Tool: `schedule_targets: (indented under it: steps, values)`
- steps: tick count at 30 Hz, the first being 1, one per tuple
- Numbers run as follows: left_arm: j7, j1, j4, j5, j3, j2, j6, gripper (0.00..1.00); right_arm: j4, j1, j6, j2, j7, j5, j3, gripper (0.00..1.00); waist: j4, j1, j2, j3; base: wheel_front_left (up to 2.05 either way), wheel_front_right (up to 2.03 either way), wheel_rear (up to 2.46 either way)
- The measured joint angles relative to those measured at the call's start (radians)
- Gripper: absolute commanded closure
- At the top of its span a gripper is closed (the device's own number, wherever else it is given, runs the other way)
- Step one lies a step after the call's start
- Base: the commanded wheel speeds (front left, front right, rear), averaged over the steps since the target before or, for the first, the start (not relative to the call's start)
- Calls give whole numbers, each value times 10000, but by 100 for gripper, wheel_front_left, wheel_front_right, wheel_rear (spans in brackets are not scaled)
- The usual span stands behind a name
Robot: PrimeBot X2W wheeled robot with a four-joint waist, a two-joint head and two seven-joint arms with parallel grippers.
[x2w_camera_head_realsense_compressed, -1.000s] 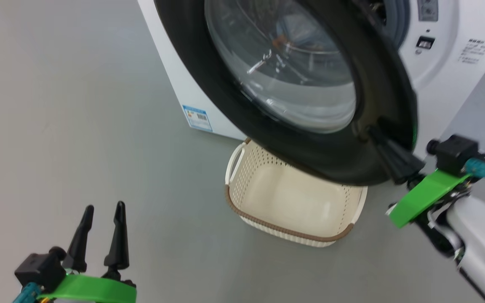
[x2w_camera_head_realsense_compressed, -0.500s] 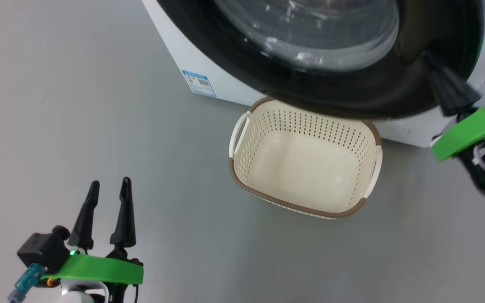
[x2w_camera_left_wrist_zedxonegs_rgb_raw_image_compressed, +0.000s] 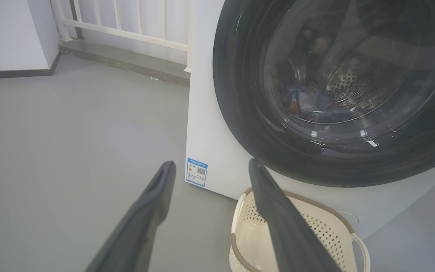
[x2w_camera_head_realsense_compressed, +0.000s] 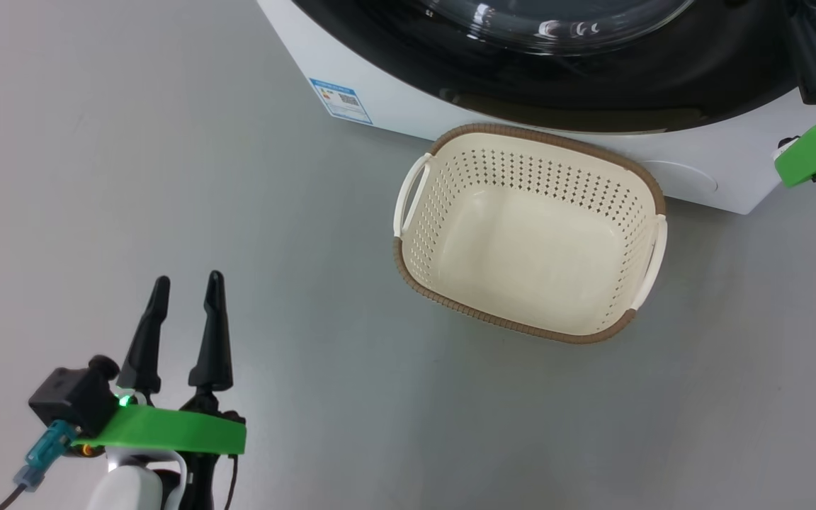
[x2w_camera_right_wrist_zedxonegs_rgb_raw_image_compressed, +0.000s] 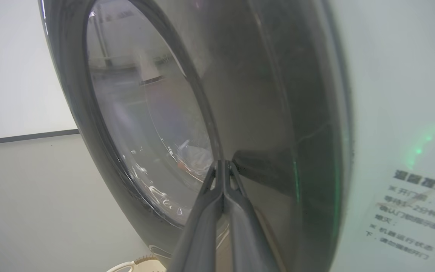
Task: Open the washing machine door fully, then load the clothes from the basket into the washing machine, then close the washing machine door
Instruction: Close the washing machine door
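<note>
Right claw (x2w_camera_right_wrist_zedxonegs_rgb_raw_image_compressed: 221, 163) closed, tips on door (x2w_camera_right_wrist_zedxonegs_rgb_raw_image_compressed: 270, 94); left claw (x2w_camera_head_realsense_compressed: 187, 280) open above floor (x2w_camera_head_realsense_compressed: 167, 177). One empty basket (x2w_camera_head_realsense_compressed: 521, 132) before machine (x2w_camera_left_wrist_zedxonegs_rgb_raw_image_compressed: 210, 124); clothes (x2w_camera_left_wrist_zedxonegs_rgb_raw_image_compressed: 308, 104) in drum (x2w_camera_left_wrist_zedxonegs_rgb_raw_image_compressed: 353, 83). One blue label (x2w_camera_head_realsense_compressed: 341, 100), illegible; Chinese print (x2w_camera_right_wrist_zedxonegs_rgb_raw_image_compressed: 410, 215) beside door.

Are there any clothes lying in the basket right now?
No, in the head view the basket holds nothing; its cream bottom and perforated walls are bare.
</note>
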Motion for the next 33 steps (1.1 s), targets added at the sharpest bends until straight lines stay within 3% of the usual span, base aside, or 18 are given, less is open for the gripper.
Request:
schedule_targets:
  steps: [15, 16, 17, 19, 20, 21, 33]
  values:
    - [0, -12, 52, 0, -104, -8, -61, 0, 44, 112, 48, 414, 0, 19, -418, 100, -109, 0, 0, -271, 0, 0, 0]
    - [0, -12, 56, 0, -111, 10, -61, 0, -33, 151, 48, 414, -2, 19, -424, 95, -134, 0, 0, -303, 0, 0, 0]
    - [0, -12, 65, 0, -127, 36, -61, 0, -102, 234, 48, 418, -2, 19, -439, 81, -162, 0, 0, -345, 0, 0, 0]
    - [0, -12, 100, 0, -165, 117, -61, 0, -219, 409, 46, 428, -2, 19, -447, 62, -228, 0, 0, -433, 0, 0, 0]
    - [0, -12, 121, 2, -173, 155, -61, 0, -326, 518, 46, 443, -2, 19, -449, 35, -268, 0, 0, -482, 0, 0, 0]
    - [0, -12, 140, 0, -174, 171, -61, 0, -454, 633, 44, 468, -2, 17, -470, 0, -306, 0, 0, -535, 0, 0, 0]
    - [-13, 44, 267, 0, -201, 433, -61, 0, -1622, 1980, 13, 1003, -2, -173, -431, 0, -1038, 0, 0, -1312, 0, 0, 0]
